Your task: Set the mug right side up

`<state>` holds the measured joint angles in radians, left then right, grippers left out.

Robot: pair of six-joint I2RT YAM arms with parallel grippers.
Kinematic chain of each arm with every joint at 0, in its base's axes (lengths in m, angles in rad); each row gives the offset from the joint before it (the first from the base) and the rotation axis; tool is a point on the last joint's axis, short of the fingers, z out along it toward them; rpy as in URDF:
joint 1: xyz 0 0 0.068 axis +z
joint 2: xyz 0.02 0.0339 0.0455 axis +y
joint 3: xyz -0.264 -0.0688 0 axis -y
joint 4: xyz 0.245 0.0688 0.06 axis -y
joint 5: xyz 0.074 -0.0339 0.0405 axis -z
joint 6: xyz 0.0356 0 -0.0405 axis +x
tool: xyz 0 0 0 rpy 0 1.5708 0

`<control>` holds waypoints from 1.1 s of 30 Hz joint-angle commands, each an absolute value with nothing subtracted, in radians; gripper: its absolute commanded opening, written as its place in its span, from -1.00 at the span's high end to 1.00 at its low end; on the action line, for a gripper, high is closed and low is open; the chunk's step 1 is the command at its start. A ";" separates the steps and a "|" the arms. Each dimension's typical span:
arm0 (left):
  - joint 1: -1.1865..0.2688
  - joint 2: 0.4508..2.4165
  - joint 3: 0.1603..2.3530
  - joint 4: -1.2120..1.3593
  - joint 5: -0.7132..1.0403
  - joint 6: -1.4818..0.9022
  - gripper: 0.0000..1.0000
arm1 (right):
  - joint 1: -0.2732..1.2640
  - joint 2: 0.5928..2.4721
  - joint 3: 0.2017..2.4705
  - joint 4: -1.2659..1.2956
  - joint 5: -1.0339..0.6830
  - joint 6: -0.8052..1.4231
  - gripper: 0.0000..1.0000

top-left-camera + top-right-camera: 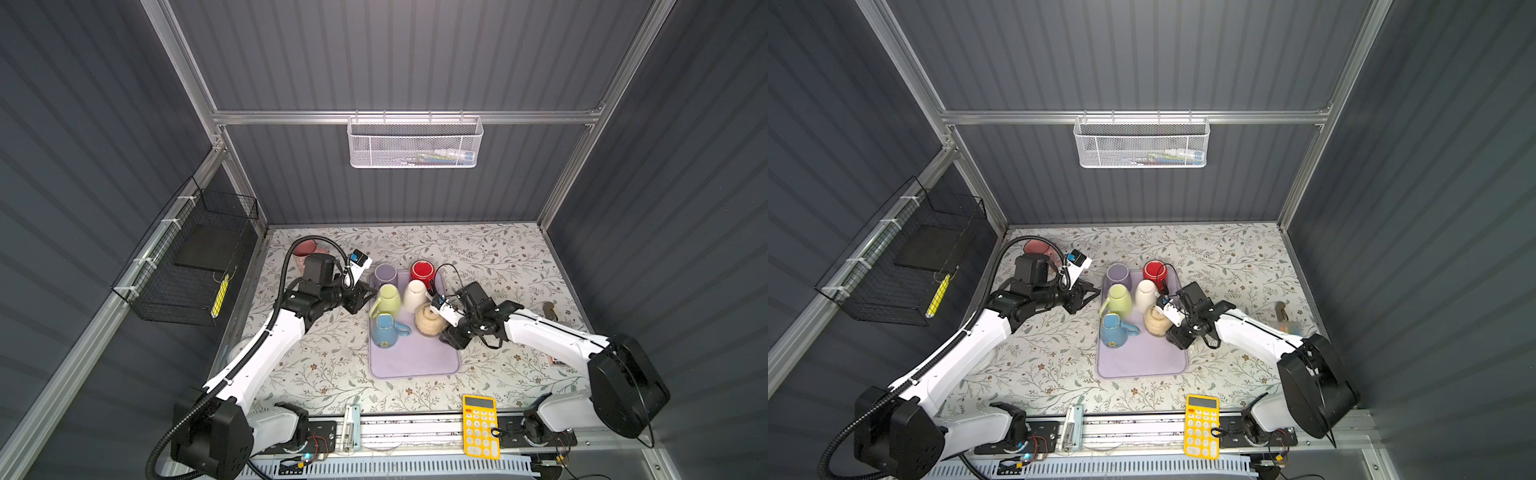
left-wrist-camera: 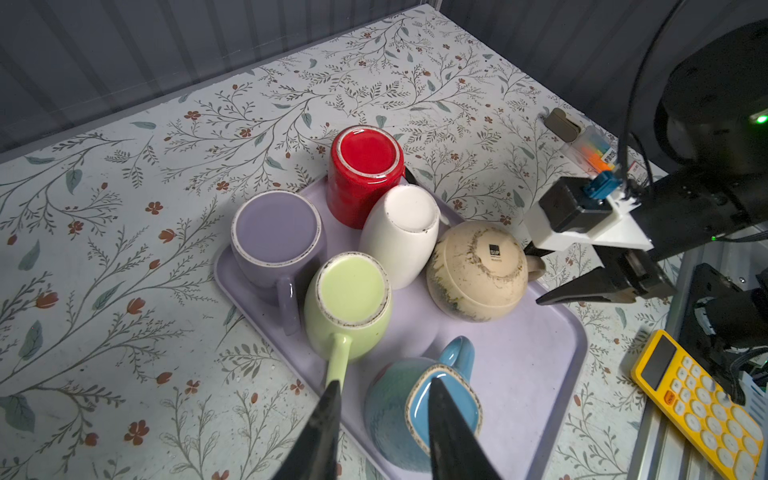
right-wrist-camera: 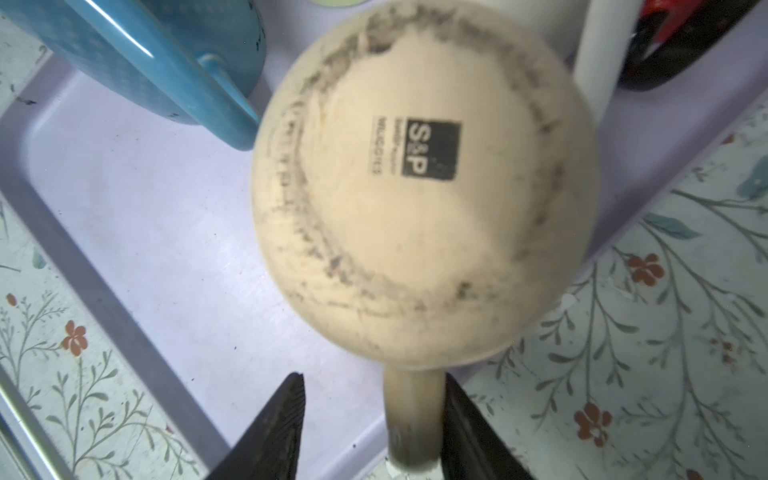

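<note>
A beige mug [image 1: 428, 319] [image 1: 1154, 321] [image 2: 478, 270] [image 3: 424, 199] stands bottom-up on the right side of a lavender tray [image 1: 415, 361] [image 2: 536, 353]. Its handle [image 3: 413, 411] points toward my right gripper [image 3: 374, 378] [image 1: 448, 334] [image 2: 536, 274]. The jaws are open and straddle that handle: it lies against one finger, with a wide gap to the other. My left gripper [image 2: 385, 382] [image 1: 368, 293] [image 1: 1092, 291] hovers open and empty at the tray's left edge, beside the green mug's handle [image 2: 337, 361].
Purple [image 1: 385, 274], red [image 1: 422, 270], white [image 1: 417, 293], green [image 1: 384, 301] and blue [image 1: 384, 330] mugs crowd the tray, the white and blue ones close to the beige mug. A yellow calculator [image 1: 481, 426] lies at the front edge. A pink cup [image 1: 305, 249] sits back left.
</note>
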<state>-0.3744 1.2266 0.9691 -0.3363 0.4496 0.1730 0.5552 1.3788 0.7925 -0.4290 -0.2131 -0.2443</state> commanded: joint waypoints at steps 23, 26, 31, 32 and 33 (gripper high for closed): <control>-0.382 1.176 0.958 -0.340 0.420 0.181 -0.24 | 0.212 0.842 0.730 -0.132 -0.401 0.218 0.22; -0.382 1.173 0.958 -0.341 0.422 0.181 -0.23 | 0.207 0.861 0.755 -0.172 -0.402 0.219 1.00; -0.382 1.170 0.958 -0.342 0.421 0.183 -0.22 | 0.210 0.957 0.838 -0.375 -0.445 0.048 0.05; -0.382 1.170 0.960 -0.343 0.421 0.183 -0.22 | 0.209 0.986 0.871 -0.449 -0.432 0.009 -0.08; -0.382 1.168 0.959 -0.345 0.418 0.184 -0.22 | 0.211 1.013 0.895 -0.501 -0.429 -0.027 -0.16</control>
